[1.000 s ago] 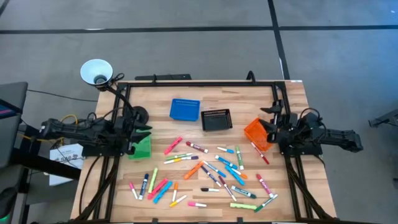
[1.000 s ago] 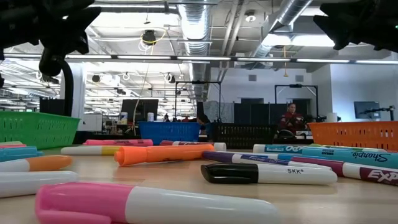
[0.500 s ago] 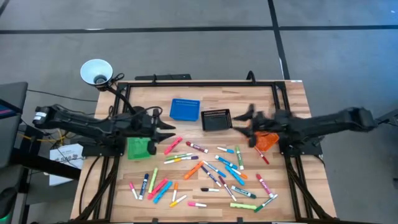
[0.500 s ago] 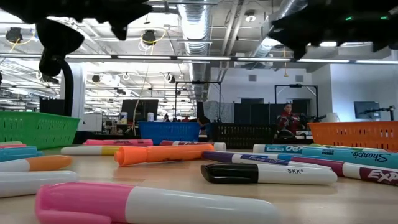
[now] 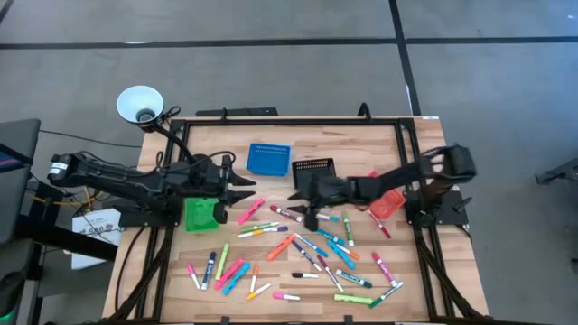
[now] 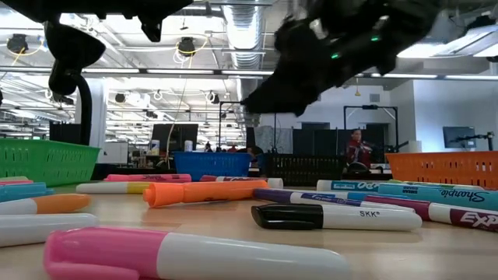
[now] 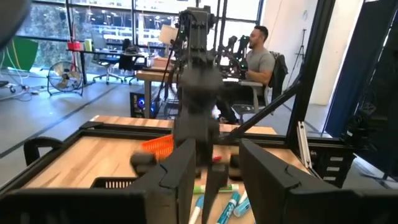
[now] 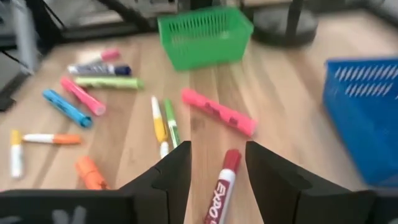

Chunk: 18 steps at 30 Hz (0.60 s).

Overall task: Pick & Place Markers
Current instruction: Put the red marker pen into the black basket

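From the low camera I read "SKK" on the white barrel of a black-capped marker and "Sharpie" on a teal marker at the right. Through the right wrist camera, "EXPO" runs along a red-capped marker.

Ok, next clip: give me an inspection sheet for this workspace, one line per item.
Surface: wooden table inside a black frame.
Job's things: markers scattered loose over the near half; a red-capped marker lies just ahead of the right claw.
Clutter: green bin, blue bin, black bin, orange bin.
Grippers: left claw open above the table beside the green bin; right claw open, low over the markers at the centre.
Cables: cables beside the left arm's base.
Surroundings: white lamp; seated person beyond the table.
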Each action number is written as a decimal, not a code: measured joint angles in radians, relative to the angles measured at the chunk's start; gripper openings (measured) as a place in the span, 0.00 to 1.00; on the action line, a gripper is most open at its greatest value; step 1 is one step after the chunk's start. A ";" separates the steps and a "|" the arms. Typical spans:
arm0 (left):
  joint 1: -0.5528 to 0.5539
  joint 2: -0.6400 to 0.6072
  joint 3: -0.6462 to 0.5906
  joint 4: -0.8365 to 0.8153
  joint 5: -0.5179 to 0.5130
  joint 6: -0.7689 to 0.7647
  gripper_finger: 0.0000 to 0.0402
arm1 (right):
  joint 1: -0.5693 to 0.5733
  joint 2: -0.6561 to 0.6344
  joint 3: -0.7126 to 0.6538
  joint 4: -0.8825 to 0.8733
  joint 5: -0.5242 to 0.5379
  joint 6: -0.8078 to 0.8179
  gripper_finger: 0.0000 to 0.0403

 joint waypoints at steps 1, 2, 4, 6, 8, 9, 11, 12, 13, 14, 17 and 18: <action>0.000 0.000 0.000 0.000 0.000 -0.004 0.30 | 0.000 0.029 0.039 -0.061 0.000 0.001 0.35; 0.000 0.001 0.000 0.000 0.000 -0.005 0.30 | 0.000 0.057 0.075 -0.128 0.000 0.001 0.35; -0.003 0.001 0.000 -0.015 0.000 -0.007 0.30 | -0.001 0.111 0.151 -0.251 0.000 0.008 0.35; -0.003 0.001 0.000 -0.035 0.001 -0.009 0.30 | -0.001 0.155 0.222 -0.334 0.000 0.017 0.35; -0.003 0.002 0.000 -0.048 0.001 -0.028 0.30 | 0.000 0.194 0.286 -0.397 0.000 0.018 0.35; -0.003 0.002 0.000 -0.047 0.000 -0.038 0.30 | -0.001 0.213 0.315 -0.422 0.000 0.018 0.35; -0.003 0.001 0.000 -0.047 0.000 -0.055 0.30 | -0.001 0.244 0.357 -0.484 0.000 0.018 0.35; -0.003 0.001 0.000 -0.052 0.000 -0.058 0.30 | -0.001 0.262 0.380 -0.494 0.000 0.018 0.35; -0.003 0.001 0.000 -0.059 0.000 -0.060 0.30 | -0.001 0.277 0.397 -0.509 0.000 0.018 0.35; -0.003 0.001 0.000 -0.062 0.000 -0.060 0.30 | -0.001 0.290 0.412 -0.530 0.000 0.018 0.35; -0.003 0.003 0.000 -0.087 0.000 -0.060 0.30 | -0.007 0.340 0.446 -0.539 0.000 0.010 0.34; -0.003 0.003 0.000 -0.094 0.000 -0.060 0.30 | -0.009 0.354 0.454 -0.548 0.000 0.009 0.34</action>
